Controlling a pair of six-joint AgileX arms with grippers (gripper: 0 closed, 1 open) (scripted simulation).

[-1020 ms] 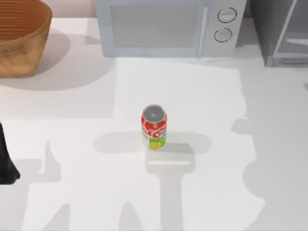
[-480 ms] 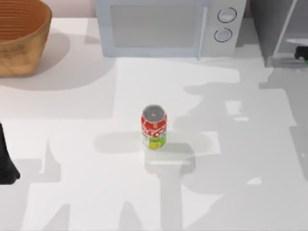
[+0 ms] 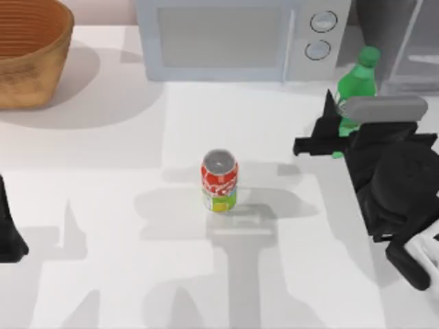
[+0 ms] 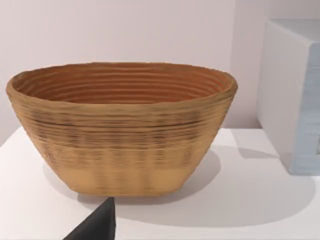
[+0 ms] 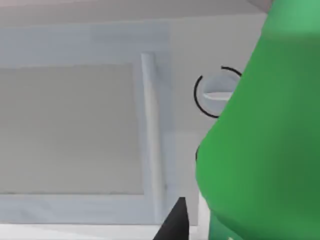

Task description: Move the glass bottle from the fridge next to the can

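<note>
Green glass bottle [image 3: 357,86] held in my right gripper [image 3: 336,137], upper right; next, carry it leftward beside the can [image 3: 219,180].

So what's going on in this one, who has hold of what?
The right arm's gripper is carrying the green glass bottle over the right side of the table, in front of the microwave and beside the fridge. The bottle looks out of the fridge but not yet set down. The red can stands alone at mid-table, well apart from the bottle. The left arm sits parked at the left edge, facing the wicker basket.
</note>
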